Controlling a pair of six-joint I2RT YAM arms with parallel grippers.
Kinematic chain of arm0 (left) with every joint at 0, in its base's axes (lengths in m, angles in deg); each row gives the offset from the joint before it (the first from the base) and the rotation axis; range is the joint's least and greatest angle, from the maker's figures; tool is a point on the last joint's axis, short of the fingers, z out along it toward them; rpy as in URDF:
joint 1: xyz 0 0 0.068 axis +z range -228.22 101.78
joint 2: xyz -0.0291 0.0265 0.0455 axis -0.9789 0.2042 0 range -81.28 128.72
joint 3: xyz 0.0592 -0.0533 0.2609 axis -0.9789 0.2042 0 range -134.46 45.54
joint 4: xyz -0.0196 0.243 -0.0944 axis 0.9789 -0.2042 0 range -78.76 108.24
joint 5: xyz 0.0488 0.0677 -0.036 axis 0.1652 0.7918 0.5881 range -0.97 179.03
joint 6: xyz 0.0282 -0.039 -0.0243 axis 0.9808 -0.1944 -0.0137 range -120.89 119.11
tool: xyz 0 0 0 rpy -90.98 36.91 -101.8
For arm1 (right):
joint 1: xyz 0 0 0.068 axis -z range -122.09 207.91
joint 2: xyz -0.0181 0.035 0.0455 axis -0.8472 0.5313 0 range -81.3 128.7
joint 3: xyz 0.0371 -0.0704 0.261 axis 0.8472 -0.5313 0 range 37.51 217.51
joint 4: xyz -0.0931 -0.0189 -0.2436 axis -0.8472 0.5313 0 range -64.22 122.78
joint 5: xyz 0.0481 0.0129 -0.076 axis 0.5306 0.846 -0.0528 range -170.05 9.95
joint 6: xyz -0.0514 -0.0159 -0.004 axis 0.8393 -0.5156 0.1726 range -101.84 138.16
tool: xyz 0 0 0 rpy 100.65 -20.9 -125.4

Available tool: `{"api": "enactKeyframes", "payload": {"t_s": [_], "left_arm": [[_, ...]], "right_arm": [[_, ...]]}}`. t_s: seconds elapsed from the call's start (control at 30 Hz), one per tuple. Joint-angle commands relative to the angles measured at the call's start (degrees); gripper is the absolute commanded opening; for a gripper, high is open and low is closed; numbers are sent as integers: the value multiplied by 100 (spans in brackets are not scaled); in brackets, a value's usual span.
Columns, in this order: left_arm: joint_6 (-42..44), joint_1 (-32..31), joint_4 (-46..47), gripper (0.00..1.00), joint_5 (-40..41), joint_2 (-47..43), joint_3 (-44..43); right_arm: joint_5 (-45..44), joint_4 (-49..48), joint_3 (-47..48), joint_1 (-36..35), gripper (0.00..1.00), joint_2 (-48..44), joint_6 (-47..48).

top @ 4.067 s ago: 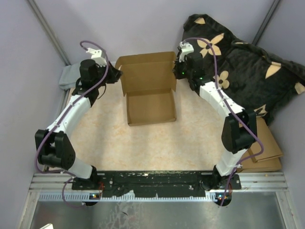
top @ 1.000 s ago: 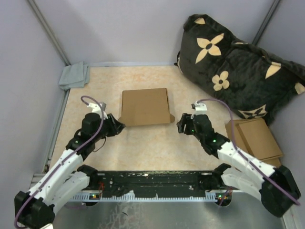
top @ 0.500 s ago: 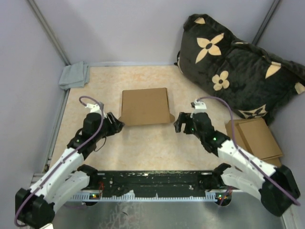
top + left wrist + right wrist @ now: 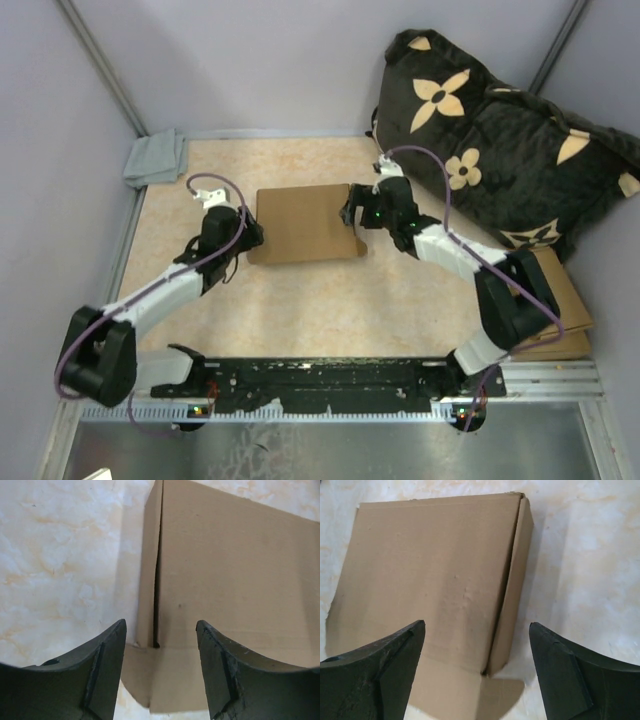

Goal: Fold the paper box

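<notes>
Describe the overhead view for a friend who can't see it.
A closed brown cardboard box lies flat on a pale table, with the left gripper and right gripper open at its two sides. A dark flowered pillow sits far right.

paper box [image 4: 305, 222] plain brown; tabletop [image 4: 300, 310] cream, orange-mottled; cushion [image 4: 505, 125] black with tan flowers; cloth [image 4: 157, 158] grey.

One paper box [image 4: 305, 222] mid-table [image 4: 300, 310]; two arms, the left arm [image 4: 160, 290] and the right arm [image 4: 452, 250]; two grippers, the left gripper [image 4: 252, 237] at the box's nine o'clock, the right gripper [image 4: 349, 214] at its three; one dark flowered cushion [image 4: 500, 140] at two o'clock; one grey cloth [image 4: 157, 158] at ten o'clock; one stack of flat cardboard sheets [image 4: 566, 298] at four o'clock, at least two showing.
</notes>
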Motion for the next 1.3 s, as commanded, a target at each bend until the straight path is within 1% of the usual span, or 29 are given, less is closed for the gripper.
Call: {"api": "enactKeyframes", "payload": {"t_s": [0.0, 0.1, 0.2, 0.3, 0.43, 0.53, 0.63, 0.67, 0.73, 0.8, 0.87, 0.9, 0.97, 1.0, 1.07, 1.17, 1.27], "left_arm": [[119, 15, 521, 64, 98, 850, -269], [178, 23, 381, 61, -422, 1523, -487], [101, 18, -228, 58, -690, 2085, -841], [104, 16, -174, 56, -839, 2148, -758], [77, 16, 26, 54, -1171, 1855, -517], [45, 17, -95, 55, -1175, 1582, -493], [58, 18, -280, 59, -970, 1225, -486], [75, 20, -358, 60, -856, 1101, -485], [97, 15, -575, 62, -629, 754, -479], [72, 18, -789, 63, -424, 410, -429], [-62, 16, -949, 65, -256, 47, -305], [-111, 23, -1012, 66, -214, -142, -232], [-168, 16, -990, 67, -204, -474, -20], [-219, 21, -898, 68, -219, -607, 132], [-194, 19, -563, 69, -564, -833, 461], [67, 19, 16, 69, -1096, -971, 933], [104, 16, 18, 69, -1235, -865, 1012]], "right_arm": [[408, -285, 762, 48, 83, 1105, -52], [606, 167, 1077, 48, 72, 1782, -76], [596, -67, 719, 47, 68, 1807, -134], [530, -296, 344, 48, 65, 1551, -72], [430, -124, 296, 48, 65, 1350, 87], [238, 43, 301, 47, 66, 1175, 127], [-67, 158, 293, 48, 70, 930, 143], [-183, 232, 305, 52, 72, 683, 141], [-408, 511, 379, 77, 75, 391, 61], [-652, 891, 549, 92, 77, 36, -133], [-948, 1472, 784, 92, 80, -265, -292], [-973, 1739, 862, 92, 83, -422, -230], [-686, 1934, 733, 92, 86, -771, -13], [-442, 1727, 466, 92, 87, -944, 74], [-97, 1498, -74, 92, 87, -1168, 66], [213, 1601, -332, 84, 88, -1085, -20], [232, 1474, -607, -38, 88, -1077, -61]]}}
